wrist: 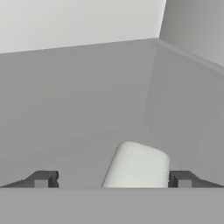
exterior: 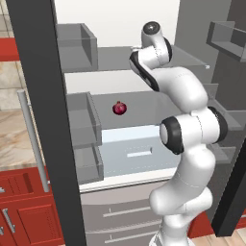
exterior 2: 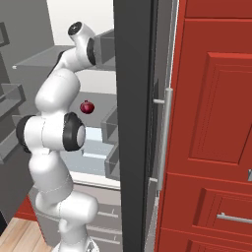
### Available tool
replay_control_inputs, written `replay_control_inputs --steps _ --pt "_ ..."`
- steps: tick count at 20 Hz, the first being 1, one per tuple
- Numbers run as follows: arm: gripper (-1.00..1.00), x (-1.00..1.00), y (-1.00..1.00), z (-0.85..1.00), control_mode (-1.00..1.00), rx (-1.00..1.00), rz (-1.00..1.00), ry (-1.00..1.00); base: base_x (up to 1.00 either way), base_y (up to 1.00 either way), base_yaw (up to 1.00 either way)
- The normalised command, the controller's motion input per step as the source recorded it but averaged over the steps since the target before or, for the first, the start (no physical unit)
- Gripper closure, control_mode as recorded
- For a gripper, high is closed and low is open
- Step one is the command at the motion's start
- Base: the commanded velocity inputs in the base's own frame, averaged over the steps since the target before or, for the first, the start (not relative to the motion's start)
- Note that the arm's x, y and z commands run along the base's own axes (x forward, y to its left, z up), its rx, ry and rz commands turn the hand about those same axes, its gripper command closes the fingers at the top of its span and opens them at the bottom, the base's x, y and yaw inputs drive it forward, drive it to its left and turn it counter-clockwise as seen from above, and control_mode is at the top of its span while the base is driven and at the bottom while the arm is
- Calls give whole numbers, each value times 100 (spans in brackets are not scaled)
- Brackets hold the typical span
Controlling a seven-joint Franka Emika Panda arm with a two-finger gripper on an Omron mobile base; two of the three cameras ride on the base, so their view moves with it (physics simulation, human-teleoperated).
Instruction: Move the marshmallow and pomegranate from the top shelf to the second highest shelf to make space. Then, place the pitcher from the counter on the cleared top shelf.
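The off-white marshmallow point(wrist: 138, 166) lies on the grey top shelf point(wrist: 78, 109) close in front of my gripper point(wrist: 112, 179), between the two dark fingertips point(wrist: 43, 178), nearer the right one. The jaws stand wide and touch nothing. In the base views the arm reaches in over the top shelf point(exterior: 115, 57). The dark red pomegranate point(exterior: 119, 108) sits on the second highest shelf point(exterior: 149, 103), also seen as the pomegranate point(exterior 2: 87, 107) beside the arm. A strip of the beige counter point(exterior: 12, 144) shows at far left. The pitcher is out of view.
The open left fridge door point(exterior: 43, 120) carries grey bins point(exterior: 79, 45) and a long handle point(exterior: 31, 139). A white drawer point(exterior: 139, 153) lies below the shelves. More bins point(exterior: 226, 38) hang on the right door. Red cabinets point(exterior 2: 211, 123) flank the fridge.
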Motion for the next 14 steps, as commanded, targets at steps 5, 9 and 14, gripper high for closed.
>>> replay_control_inputs --steps 5,9,14 --pt "100 34 -10 -14 -100 0 -2 0 0 0 0" --pt "100 9 -9 -27 -100 0 -3 0 0 0 0" --pt "100 0 -6 -37 -100 0 -3 0 0 0 0"
